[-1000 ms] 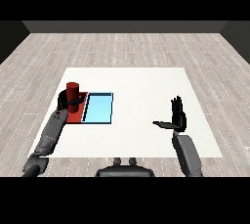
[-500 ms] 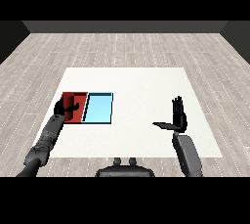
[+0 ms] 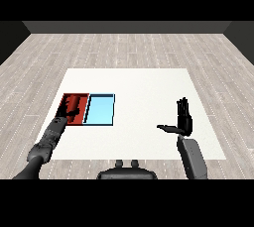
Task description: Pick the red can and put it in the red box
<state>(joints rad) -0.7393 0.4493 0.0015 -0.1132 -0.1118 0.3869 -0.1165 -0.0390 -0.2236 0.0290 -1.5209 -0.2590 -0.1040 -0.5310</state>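
Both hands show: left hand (image 3: 71, 110) over the red tray (image 3: 74, 98), grip unclear; right hand (image 3: 184, 118) spread wide.

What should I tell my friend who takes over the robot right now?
Left hand: down over the red tray; its grip cannot be told.
Right hand: open, raised, holding nothing.
Red can: not clearly seen; possibly under the left hand.
Light blue tray: beside the red tray, nothing in it.
Left to do: check the can sits in the red tray, then pull the left hand away.
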